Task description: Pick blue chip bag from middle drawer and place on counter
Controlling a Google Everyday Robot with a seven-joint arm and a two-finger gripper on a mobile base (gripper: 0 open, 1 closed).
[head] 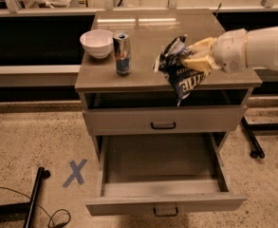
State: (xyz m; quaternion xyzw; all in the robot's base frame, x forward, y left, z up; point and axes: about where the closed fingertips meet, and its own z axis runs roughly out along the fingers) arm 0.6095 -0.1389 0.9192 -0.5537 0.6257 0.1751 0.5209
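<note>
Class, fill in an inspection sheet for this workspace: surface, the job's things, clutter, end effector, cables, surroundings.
surface: counter, glossy grey-brown top.
job's things: blue chip bag held at the counter's front edge, its lower tip hanging past it; middle drawer open, nothing seen in its tray.
clutter: white bowl and drink can on the counter's left side.
end effector: shut on the bag, reaching in from the right.
cables: black cable on the floor, lower left.
surroundings: blue tape X; black stand leg beside it.
</note>
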